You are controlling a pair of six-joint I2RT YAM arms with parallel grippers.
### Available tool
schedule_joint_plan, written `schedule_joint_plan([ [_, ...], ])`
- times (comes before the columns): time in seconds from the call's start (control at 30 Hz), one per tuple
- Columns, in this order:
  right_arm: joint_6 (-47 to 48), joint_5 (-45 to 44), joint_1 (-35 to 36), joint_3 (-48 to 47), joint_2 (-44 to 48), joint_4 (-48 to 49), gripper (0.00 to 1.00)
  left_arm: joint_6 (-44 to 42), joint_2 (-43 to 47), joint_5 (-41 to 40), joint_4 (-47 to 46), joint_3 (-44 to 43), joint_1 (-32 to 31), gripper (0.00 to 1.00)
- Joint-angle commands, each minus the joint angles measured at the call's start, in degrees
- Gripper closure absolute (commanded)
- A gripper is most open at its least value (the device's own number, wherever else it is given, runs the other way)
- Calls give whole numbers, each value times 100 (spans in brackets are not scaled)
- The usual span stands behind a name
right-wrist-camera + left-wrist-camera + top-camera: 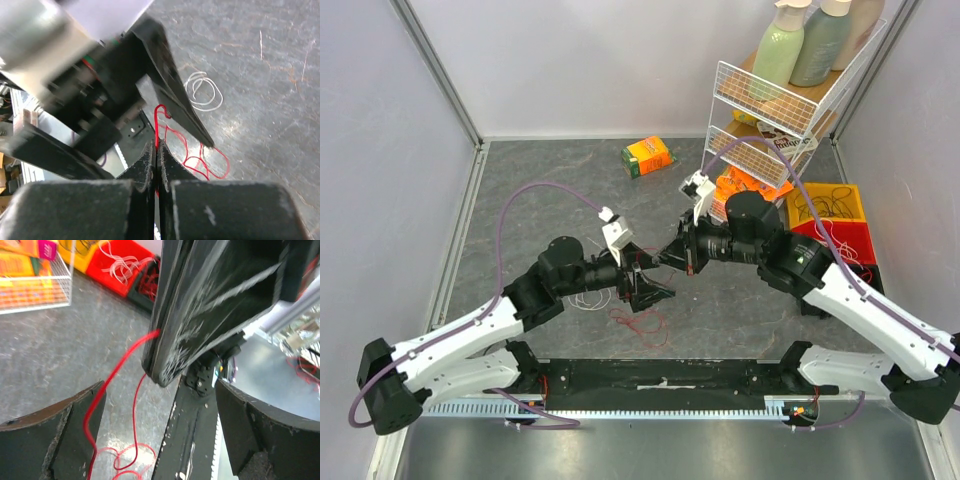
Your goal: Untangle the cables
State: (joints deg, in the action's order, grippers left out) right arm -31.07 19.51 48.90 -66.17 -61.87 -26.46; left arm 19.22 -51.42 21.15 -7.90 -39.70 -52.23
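From above, you see both pincers meeting over the middle of the table [540, 170]. The right gripper [670, 256] comes in from the right, and the left gripper [658, 290] sits just nearer. The red cable [642, 326] lies in loose loops on the table on their near side, with a white cable [582, 298] to its left. More cables sit in the yellow bin [855, 190] and the red bin [860, 232] at the right. This view cannot tell you what either pincer grips.

The left wrist view can. The left gripper's fingers stand wide apart, holding nothing. The right gripper's are pressed together on a red strand, which runs down past the left-hand finger to the loops.

The right wrist view confirms that pinch, and it too shows the white loop lying apart from the red.

Expect a thread-light, limp, slippery wire. Take a single strand near the pinch, not the tangle.
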Motion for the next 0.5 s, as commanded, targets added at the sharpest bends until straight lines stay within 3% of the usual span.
schedule_joint_plan([
  [0.0, -346, 36, 5, -712, -124, 325, 100, -227, -272, 681, -414, -12, -33, 7],
  [0.17, -812, -245, 5, -1073, -247, 676, 100, 81, -307, 23, -765, 279, -33, 16],
  [0.27, -1058, -202, 5, -1152, -308, 905, 100, 301, -351, -943, -757, 314, -33, 36],
  [0.43, -762, -401, 5, -1205, -493, 557, 99, 477, -413, -1156, -714, 156, -24, 84],
  [0.47, -569, -726, 5, -1240, -528, 293, 90, 573, -395, -1209, -530, 95, -24, 93],
])
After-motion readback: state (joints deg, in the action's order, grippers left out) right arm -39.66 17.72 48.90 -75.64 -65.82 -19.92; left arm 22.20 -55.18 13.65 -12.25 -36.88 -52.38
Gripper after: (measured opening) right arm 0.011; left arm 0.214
